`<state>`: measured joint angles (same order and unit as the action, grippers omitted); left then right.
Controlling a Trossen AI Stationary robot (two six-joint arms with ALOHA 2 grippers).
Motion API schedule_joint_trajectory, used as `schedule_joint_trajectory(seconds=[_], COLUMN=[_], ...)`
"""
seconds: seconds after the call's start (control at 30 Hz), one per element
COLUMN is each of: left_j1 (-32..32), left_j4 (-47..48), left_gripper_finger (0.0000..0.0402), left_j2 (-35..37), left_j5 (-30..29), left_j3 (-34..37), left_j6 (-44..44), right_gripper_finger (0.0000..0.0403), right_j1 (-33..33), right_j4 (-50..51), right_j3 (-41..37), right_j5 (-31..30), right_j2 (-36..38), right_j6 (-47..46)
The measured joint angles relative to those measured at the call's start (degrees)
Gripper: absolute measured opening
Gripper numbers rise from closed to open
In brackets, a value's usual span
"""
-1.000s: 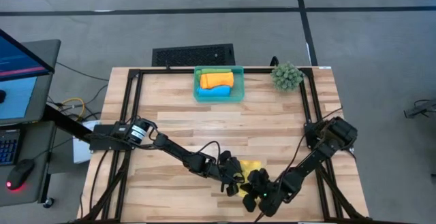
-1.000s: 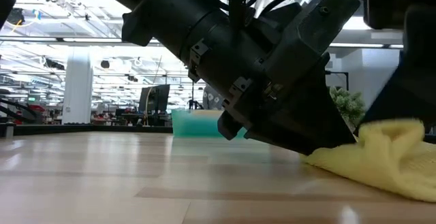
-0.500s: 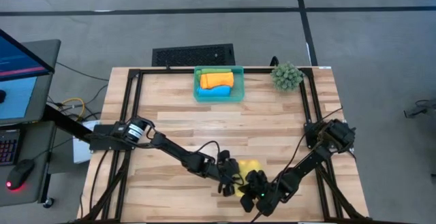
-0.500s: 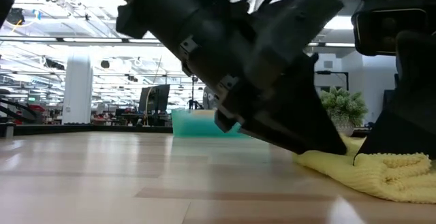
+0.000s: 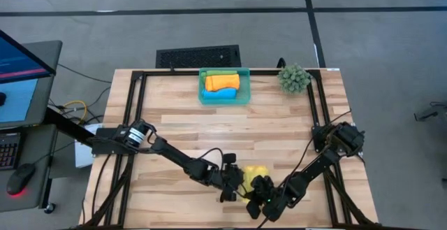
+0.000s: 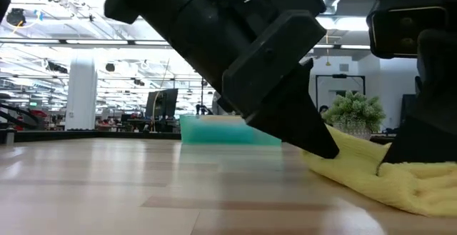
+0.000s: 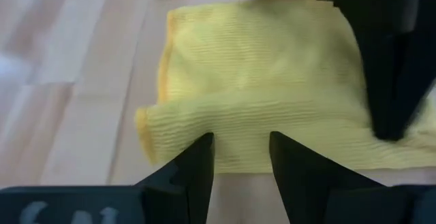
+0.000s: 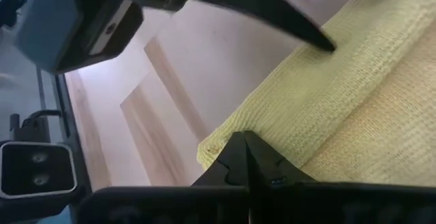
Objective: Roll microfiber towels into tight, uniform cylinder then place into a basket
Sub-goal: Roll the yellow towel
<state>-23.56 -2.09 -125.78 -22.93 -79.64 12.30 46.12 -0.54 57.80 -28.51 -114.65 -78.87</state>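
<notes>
L tool (image 7: 242,157) part-open at yellow towel (image 7: 266,88) edge | R tool (image 8: 245,157) closed, crowding it | basket (image 5: 224,96) far

The towel (image 7: 259,108) under the black grippers is yellow with fine ribbing. The basket (image 5: 224,96) is teal, holding orange, blue and green rolls.

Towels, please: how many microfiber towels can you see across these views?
4: an orange towel, a blue towel and a green towel in the basket, and a yellow towel on the table's near edge between both grippers. None appears hidden.
</notes>
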Motion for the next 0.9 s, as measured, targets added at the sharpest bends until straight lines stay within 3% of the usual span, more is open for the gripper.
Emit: schedule_joint_trajectory(seconds=[0.6, 0.77, 0.9], left_j1=[-2.01, 0.13, 1.74], left_j4=[-2.09, -2.86, -2.72], left_gripper_finger=[0.0137, 0.0137, 0.0137], left_j2=[2.23, 0.75, -1.61], left_j5=[-5.69, 0.13, 1.20], left_j3=[-0.24, -0.39, -0.21], left_j6=[-7.33, -4.28, -2.98], right_gripper_finger=[0.0003, 0.0003, 0.0003], right_j1=[-0.03, -0.03, -0.03], right_j4=[0.05, 0.04, -0.02], right_j3=[-0.07, -0.09, -0.11], right_j5=[0.83, 0.89, 0.98], right_j2=[-0.02, -0.02, -0.02], right_j6=[0.74, 0.83, 0.85])
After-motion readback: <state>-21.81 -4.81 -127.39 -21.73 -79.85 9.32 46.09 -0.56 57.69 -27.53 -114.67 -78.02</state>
